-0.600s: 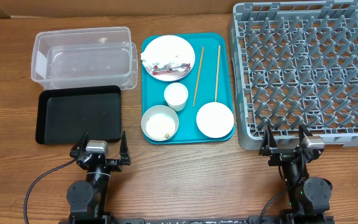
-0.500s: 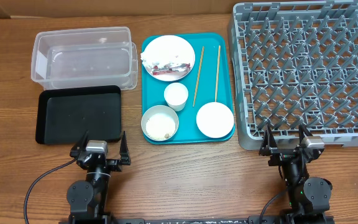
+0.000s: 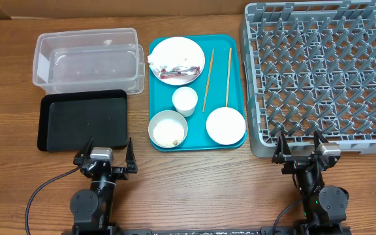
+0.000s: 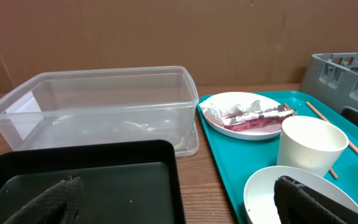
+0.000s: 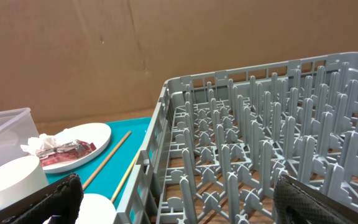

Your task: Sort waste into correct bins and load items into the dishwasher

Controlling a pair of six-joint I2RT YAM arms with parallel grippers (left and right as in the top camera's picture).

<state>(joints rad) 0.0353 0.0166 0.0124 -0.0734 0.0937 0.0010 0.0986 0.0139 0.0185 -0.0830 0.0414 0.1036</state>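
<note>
On the teal tray a white plate holds crumpled tissue and a red-and-white wrapper. A white cup, a bowl with rice grains, an upturned white bowl and two chopsticks also lie there. The clear tub and black tray are at left. The grey rack is at right. My left gripper is open and empty near the front edge, below the black tray. My right gripper is open and empty at the rack's front edge.
A brown cardboard wall stands behind the table. Bare wood lies along the front between the two arms. The rack's front wall stands close before my right gripper.
</note>
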